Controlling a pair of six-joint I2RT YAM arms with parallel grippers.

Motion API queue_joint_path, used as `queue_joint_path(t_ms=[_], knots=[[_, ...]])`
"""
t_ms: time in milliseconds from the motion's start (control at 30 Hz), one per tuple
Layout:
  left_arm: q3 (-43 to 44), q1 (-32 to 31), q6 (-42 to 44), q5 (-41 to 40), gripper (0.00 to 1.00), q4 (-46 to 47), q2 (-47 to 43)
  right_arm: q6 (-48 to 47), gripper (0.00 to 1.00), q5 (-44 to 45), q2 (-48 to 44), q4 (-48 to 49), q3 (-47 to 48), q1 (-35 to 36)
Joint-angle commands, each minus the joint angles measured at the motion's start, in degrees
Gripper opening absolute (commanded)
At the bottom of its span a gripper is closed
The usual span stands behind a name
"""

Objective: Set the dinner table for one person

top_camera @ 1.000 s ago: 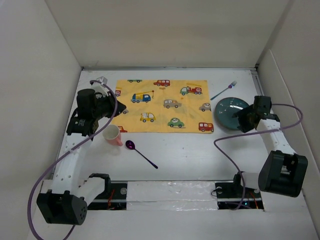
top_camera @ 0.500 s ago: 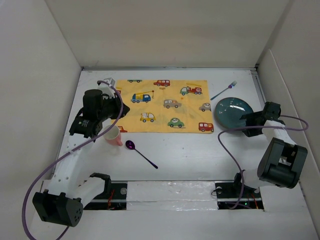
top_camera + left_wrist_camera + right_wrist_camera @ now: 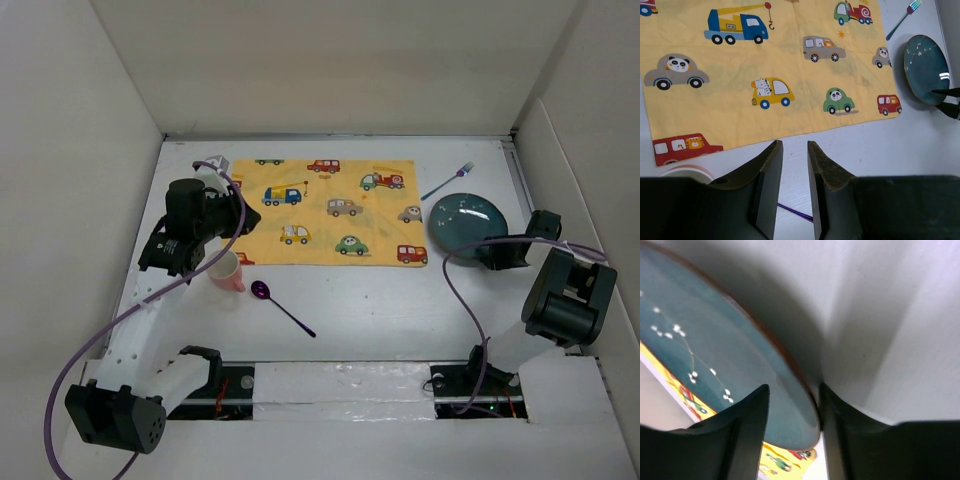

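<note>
The desk (image 3: 400,310) is filling the walled floor ahead of both arms, with the mat (image 3: 325,210) lying across its far middle. I'm straddling the plate (image 3: 465,220) at its near rim with my right hand (image 3: 793,387), fingers apart and not pinching yet, aiming to lift it onto the mat. My left hand (image 3: 793,145) is hovering high over the mat's left end, narrowly parted and empty.
</note>
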Motion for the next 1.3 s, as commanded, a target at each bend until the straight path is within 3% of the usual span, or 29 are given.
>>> queue_joint_path(t_ms=[0, 233, 267, 333, 467, 533, 667, 800, 967, 1267], knots=[[1.7, 0.0, 0.6, -0.6, 0.24, 0.5, -0.8, 1.4, 0.44, 0.9, 3.4, 1.2, -0.4, -0.5], [1.2, 0.0, 1.0, -0.8, 0.23, 0.9, 0.7, 3.2, 0.02, 2.4, -3.2, 1.4, -3.0, -1.6], [1.0, 0.0, 0.8, -0.1, 0.23, 0.9, 1.3, 2.2, 0.0, 4.2, -9.2, 0.5, -1.7, -1.6], [1.2, 0.0, 0.8, 0.3, 0.23, 1.0, 2.1, 1.5, 0.0, 4.8, -11.5, -0.1, -1.1, -1.6], [3.7, 0.0, 0.9, 1.2, 0.23, 0.3, 5.8, -0.8, 0.0, 2.0, -24.5, 2.4, 2.7, -1.6], [6.3, 0.0, 0.7, 1.7, 0.22, -0.6, 8.8, -4.0, 0.0, 0.7, -24.8, 1.9, 8.9, 2.9], [10.6, 0.0, 0.4, 3.0, 0.23, -1.2, 13.2, -7.0, 0.0, -8.1, -22.3, 3.5, 17.5, 13.3], [13.5, 0.0, 0.1, 2.6, 0.23, -1.2, 15.3, -2.1, 0.0, -16.0, -18.5, 13.9, 18.6, 23.1], [15.1, 0.0, -0.6, 2.1, 0.23, -0.5, 15.5, 0.2, 0.0, -20.0, -4.5, 20.2, 24.4, 37.1], [16.0, 0.0, -0.4, 0.9, 0.25, -0.5, 14.5, 3.3, 0.0, -23.5, 19.3, 24.1, 40.6, 44.5]])
